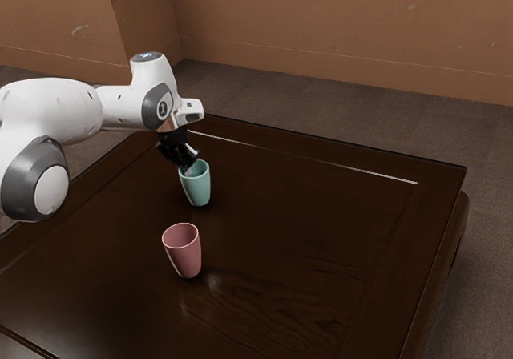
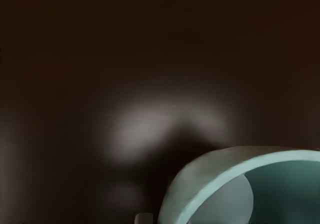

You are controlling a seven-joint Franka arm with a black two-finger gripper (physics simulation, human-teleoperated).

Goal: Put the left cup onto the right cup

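Dark worktop lies under the end effector, whose fingers pinch the rim of 1 tilted green cup. 1 pink cup stands near the end effector, apart.

Two cups for you, both handleless, tapered, mouths open upward.
- Pink cup: stands upright, nothing inside that you can see.
- Teal cup: sits beyond pink cup, near it, not touching. Tilted slightly, narrow base lowest. Rim pinched in gripper. Inner wall same teal, rim thick and rounded.
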